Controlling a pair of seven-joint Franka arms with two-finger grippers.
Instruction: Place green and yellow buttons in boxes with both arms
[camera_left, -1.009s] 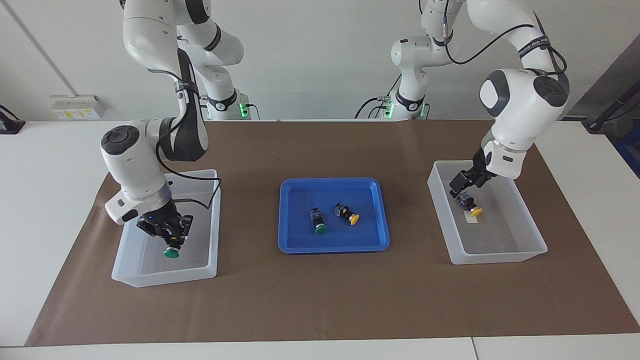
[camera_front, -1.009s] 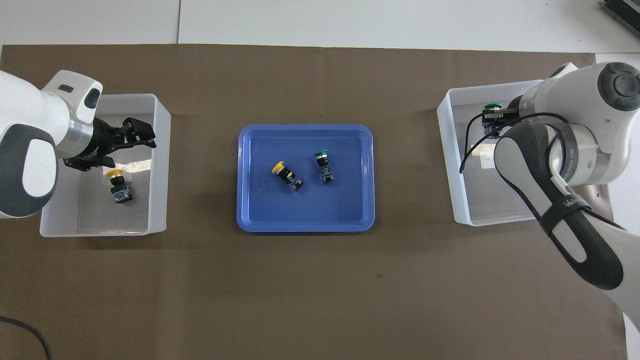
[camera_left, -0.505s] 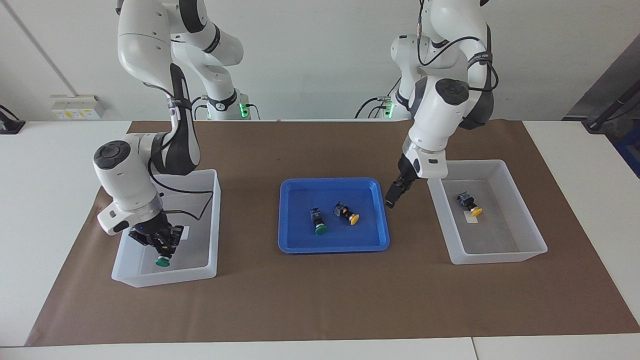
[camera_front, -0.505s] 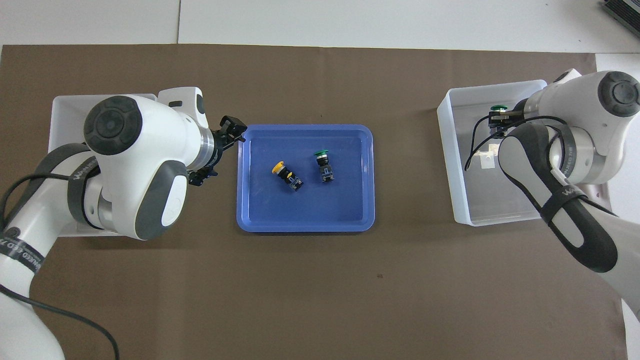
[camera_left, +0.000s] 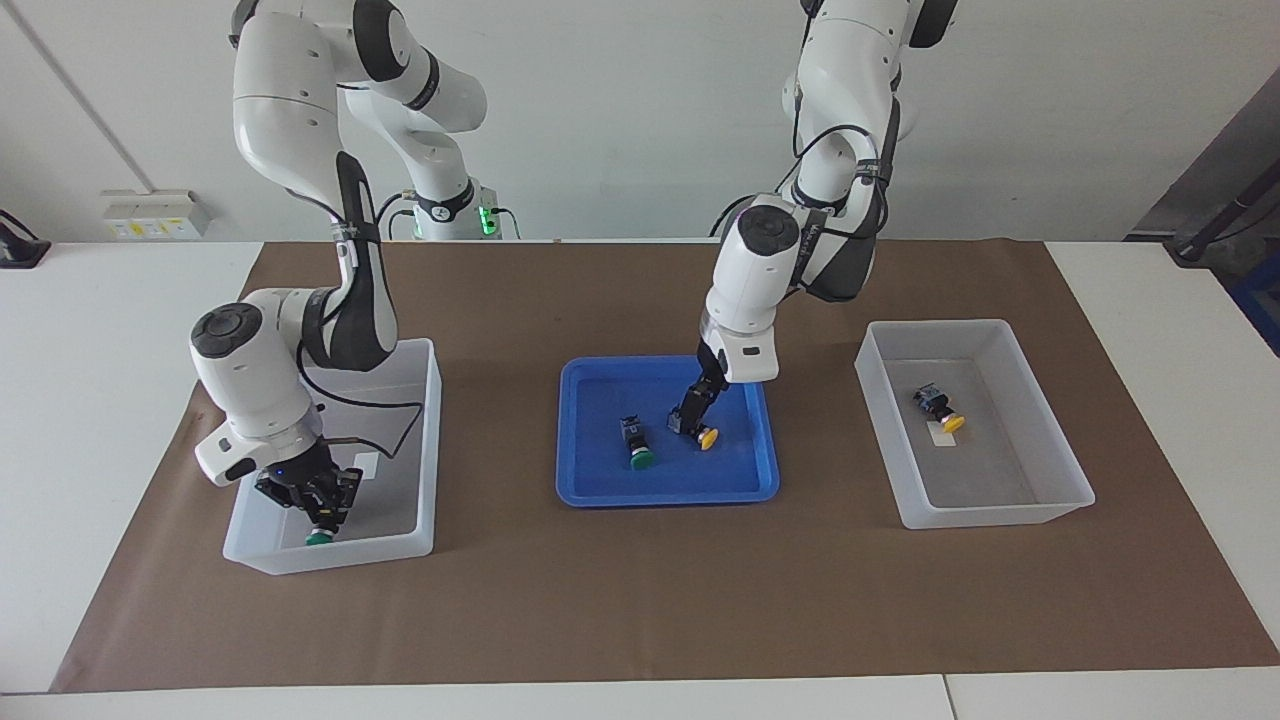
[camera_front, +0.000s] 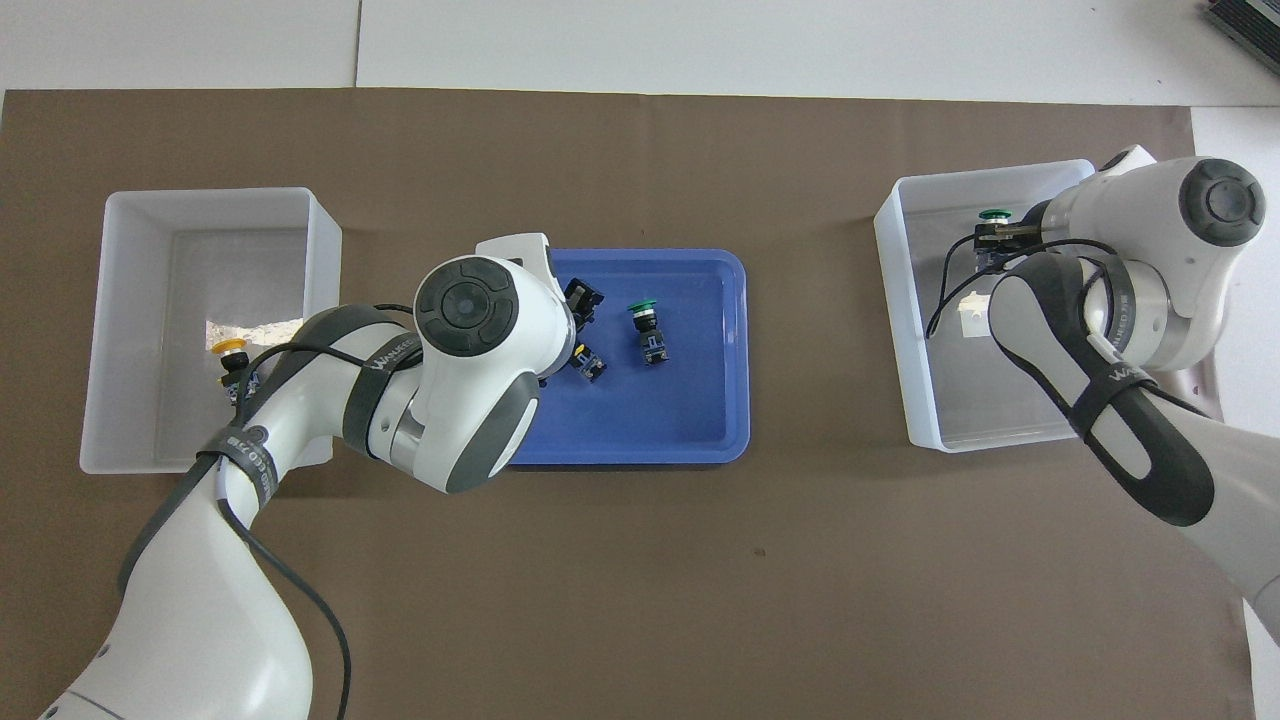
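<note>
Bending steeply down over the blue tray (camera_left: 590, 490), the left gripper (camera_left: 693, 412) has its fingers spread around the tray's yellow button (camera_left: 700, 430), beside a green button (camera_left: 637, 446). The right gripper (camera_left: 322, 500) reaches into a box (camera_left: 420, 440) at the right arm's end, clenched on another green button (camera_left: 319, 537). A second yellow button (camera_left: 940, 410) lies in the other box (camera_left: 1060, 440).

A shallow blue tray (camera_left: 590, 490) (camera_front: 730, 350) sits mid-table on a brown mat (camera_left: 640, 600) (camera_front: 640, 560) covering the white table (camera_left: 100, 350).
</note>
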